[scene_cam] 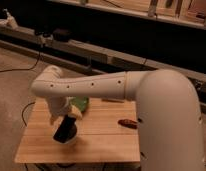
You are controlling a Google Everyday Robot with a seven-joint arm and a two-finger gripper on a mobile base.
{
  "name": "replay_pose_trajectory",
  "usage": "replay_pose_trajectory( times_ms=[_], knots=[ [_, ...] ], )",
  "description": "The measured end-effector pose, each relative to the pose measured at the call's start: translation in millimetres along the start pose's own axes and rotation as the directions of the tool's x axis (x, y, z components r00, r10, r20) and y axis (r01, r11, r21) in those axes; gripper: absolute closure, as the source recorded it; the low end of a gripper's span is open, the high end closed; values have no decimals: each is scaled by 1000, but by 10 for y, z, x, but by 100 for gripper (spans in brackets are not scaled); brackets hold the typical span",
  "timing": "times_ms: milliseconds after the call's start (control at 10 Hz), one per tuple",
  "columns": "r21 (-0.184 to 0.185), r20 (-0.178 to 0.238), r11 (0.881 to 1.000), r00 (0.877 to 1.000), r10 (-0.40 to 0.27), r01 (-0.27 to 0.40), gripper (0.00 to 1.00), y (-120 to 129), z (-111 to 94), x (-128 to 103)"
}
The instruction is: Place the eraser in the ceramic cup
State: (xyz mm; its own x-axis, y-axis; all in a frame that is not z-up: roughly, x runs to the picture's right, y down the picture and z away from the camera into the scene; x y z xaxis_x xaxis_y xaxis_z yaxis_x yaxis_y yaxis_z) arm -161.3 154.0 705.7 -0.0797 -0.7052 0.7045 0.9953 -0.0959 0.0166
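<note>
The eraser (pixel 63 129) is a flat black block, tilted, just under the white wrist over the left part of the wooden table (pixel 103 142). My gripper (pixel 66 121) is open at its upper end. The eraser's lower end reaches the rim of the ceramic cup (pixel 70 140), a small white round cup mostly hidden behind the eraser. Whether the eraser touches the inside of the cup cannot be made out.
A green round dish (pixel 82 104) sits just behind the gripper, partly covered by the arm. A small reddish-brown oblong thing (pixel 128 122) lies at the table's right. My bulky white arm (pixel 161 110) spans the right side. Cables run over the floor at left.
</note>
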Motion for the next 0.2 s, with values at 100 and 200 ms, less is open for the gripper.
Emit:
replay_pose_trajectory(
  times_ms=[100,200],
  knots=[
    [-4,9,1000,1000,11,-11,20,51,11,8],
    [-4,9,1000,1000,10,-10,20,52,10,6]
  ],
)
